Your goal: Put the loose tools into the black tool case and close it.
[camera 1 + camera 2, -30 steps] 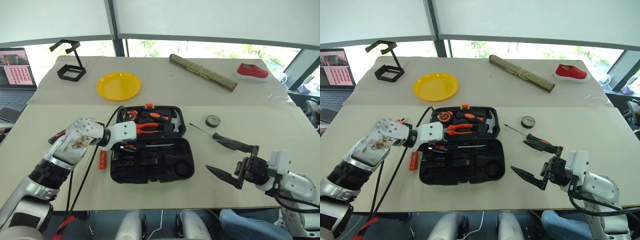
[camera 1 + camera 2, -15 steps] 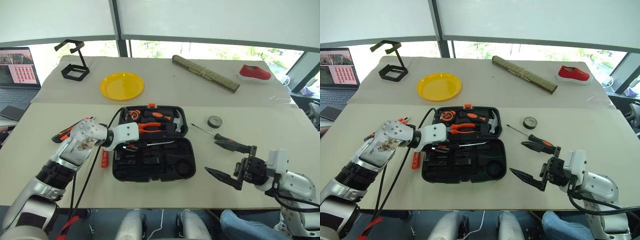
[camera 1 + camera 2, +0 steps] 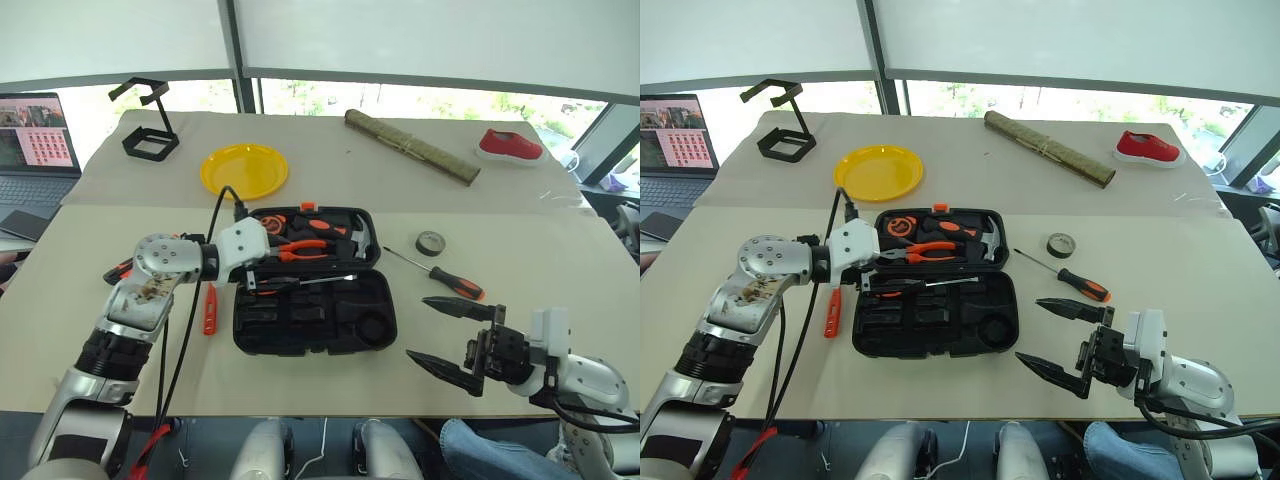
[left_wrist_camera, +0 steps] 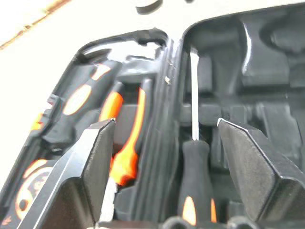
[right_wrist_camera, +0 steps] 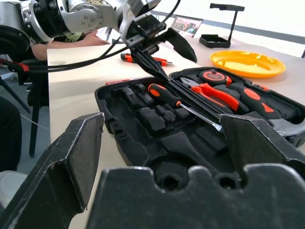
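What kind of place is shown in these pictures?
Probably an office or lab used for robot trials: a covered table beside large windows, a laptop at its edge, and an open tool case laid out.

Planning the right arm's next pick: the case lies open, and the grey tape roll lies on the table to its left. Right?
No. The grey tape roll lies on the table to the right of the black tool case, near a loose screwdriver, as the right eye view shows. The case does lie open.

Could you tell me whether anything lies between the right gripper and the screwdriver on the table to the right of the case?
Nothing visible does. The right gripper stands open, with bare table between it and the screwdriver.
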You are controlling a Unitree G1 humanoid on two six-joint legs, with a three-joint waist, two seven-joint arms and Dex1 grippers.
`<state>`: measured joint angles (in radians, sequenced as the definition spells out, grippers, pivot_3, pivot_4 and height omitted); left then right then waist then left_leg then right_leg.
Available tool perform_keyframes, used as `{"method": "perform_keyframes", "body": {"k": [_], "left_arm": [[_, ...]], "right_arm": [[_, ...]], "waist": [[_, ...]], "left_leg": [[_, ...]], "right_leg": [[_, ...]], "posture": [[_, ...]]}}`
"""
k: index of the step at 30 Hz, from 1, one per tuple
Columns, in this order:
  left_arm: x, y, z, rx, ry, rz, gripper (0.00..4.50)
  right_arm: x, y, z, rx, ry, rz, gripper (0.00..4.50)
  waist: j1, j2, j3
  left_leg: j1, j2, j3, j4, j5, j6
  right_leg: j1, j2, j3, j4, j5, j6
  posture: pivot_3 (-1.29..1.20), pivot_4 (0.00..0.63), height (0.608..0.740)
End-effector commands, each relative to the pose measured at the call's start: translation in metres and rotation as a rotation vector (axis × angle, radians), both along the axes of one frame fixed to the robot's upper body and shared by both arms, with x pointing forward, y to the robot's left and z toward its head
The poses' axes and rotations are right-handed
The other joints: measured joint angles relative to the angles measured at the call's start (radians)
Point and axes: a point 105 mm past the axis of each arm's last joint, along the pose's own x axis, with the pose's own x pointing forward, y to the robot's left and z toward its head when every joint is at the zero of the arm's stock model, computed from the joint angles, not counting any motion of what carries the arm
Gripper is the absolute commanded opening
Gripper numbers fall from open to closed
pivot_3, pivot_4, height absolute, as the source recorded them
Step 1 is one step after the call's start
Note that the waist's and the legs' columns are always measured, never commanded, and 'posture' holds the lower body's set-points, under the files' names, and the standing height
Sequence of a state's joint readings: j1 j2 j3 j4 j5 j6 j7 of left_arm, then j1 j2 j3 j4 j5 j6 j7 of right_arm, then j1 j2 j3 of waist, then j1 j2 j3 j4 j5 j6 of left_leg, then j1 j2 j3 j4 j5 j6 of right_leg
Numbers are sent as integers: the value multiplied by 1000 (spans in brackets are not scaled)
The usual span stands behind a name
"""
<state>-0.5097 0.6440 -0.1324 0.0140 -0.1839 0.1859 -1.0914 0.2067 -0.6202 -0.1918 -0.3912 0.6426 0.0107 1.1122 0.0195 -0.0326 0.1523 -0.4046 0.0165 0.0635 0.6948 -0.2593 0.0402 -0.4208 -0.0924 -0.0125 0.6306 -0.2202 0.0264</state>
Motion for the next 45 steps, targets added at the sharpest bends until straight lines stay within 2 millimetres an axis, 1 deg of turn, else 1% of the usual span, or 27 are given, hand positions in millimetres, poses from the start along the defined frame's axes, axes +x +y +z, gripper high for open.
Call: {"method": "perform_keyframes", "body": {"k": [1,3,5,6,8,10,17,20,22,26,28,29,32,35,38,39,40,42,44,45], "left_arm": [[1,1,-3,-79,37,26,2499],[2,1,-13,-85,60,45,1890],[4,3,-22,-68,69,67,956],[5,4,-26,-64,84,82,701],[7,6,-31,-65,100,105,37],[6,8,-38,-47,113,114,37],[-6,4,-52,-7,146,75,37],[-7,4,-63,46,145,76,37],[-9,5,-74,106,156,72,37],[-12,5,-89,167,193,73,37],[-11,1,-94,172,234,82,37],[-11,-1,-96,171,241,78,37],[-13,0,-98,164,266,78,37],[-15,7,-100,180,271,75,37],[-16,11,-96,149,259,74,37],[-16,9,-90,105,226,64,37],[-14,7,-81,49,176,61,37],[-9,9,-55,-126,131,96,37],[-12,20,-27,-271,84,104,536],[-14,28,-18,-311,64,116,672]], "right_arm": [[-2,3,6,17,-21,22,4500],[-1,4,5,18,-19,20,4500],[0,4,5,19,-19,19,4500],[0,4,5,19,-20,19,4500],[1,3,5,20,-21,17,4500],[2,3,5,22,-22,12,4500],[4,2,4,25,-21,1,4500],[5,2,3,27,-20,-4,4500],[6,2,2,29,-20,-6,4500],[6,3,1,33,-18,-10,4500],[7,3,0,36,-12,-11,4500],[7,3,-1,37,-10,-13,4500],[7,3,-1,38,-8,-14,4500],[9,3,-1,38,-7,-15,4500],[10,1,0,37,-9,-36,4500],[10,-2,1,39,-9,-54,4500],[10,-4,1,46,-7,-72,4500],[12,-10,4,72,-12,-120,4500],[11,-19,6,84,-13,-153,4500],[10,-23,7,83,-12,-165,4500]], "waist": [[-1,0,0],[-2,0,0],[-3,0,0],[-3,0,0],[-4,0,0],[-4,0,0],[-4,0,0],[-2,1,0],[-1,1,-1],[-1,5,-4],[-1,7,-5],[0,7,-6],[-1,11,-10],[-2,14,-13],[-6,13,-14],[-6,13,-14],[-8,14,-14],[-9,14,-14],[-8,12,-13],[-9,11,-12]], "left_leg": [[0,0,0,0,0,0],[0,0,0,0,0,0],[0,0,0,0,0,0],[0,0,0,0,0,0],[0,0,0,0,0,0],[0,0,0,0,0,0],[1,0,0,0,0,0],[2,0,0,0,0,0],[2,0,0,0,0,0],[7,0,0,0,-1,1],[12,0,0,-1,-1,1],[16,0,0,-2,-2,1],[16,0,1,-2,-3,2],[16,0,1,-2,-3,2],[17,0,1,-2,-3,2],[17,0,1,-2,-3,2],[17,0,1,-2,-3,2],[17,0,1,-3,-4,2],[16,0,1,-3,-4,2],[15,0,1,-3,-4,2]], "right_leg": [[0,0,0,0,0,0],[0,0,0,0,0,0],[0,0,0,0,0,0],[0,0,0,0,0,0],[0,0,0,0,0,0],[0,0,0,0,0,0],[1,0,0,0,0,0],[2,-1,0,0,0,0],[2,-1,0,0,0,0],[8,-1,0,-1,0,0],[14,-1,0,-3,0,1],[17,-1,0,-3,-1,1],[18,-2,0,-3,-2,2],[17,-2,1,-3,-2,2],[17,-1,1,-3,-2,2],[17,-1,1,-3,-3,2],[17,-1,1,-3,-3,2],[16,-2,2,-3,-3,1],[15,-2,1,-3,-3,1],[14,-2,1,-2,-3,1]], "posture": [[0,150,740],[0,150,740],[0,150,740],[0,150,740],[0,150,740],[0,150,740],[0,150,740],[0,150,740],[0,150,740],[0,150,740],[0,150,740],[0,150,740],[0,150,740],[0,150,740],[0,150,740],[0,150,740],[0,150,740],[0,150,740],[0,150,740],[0,150,740]]}}
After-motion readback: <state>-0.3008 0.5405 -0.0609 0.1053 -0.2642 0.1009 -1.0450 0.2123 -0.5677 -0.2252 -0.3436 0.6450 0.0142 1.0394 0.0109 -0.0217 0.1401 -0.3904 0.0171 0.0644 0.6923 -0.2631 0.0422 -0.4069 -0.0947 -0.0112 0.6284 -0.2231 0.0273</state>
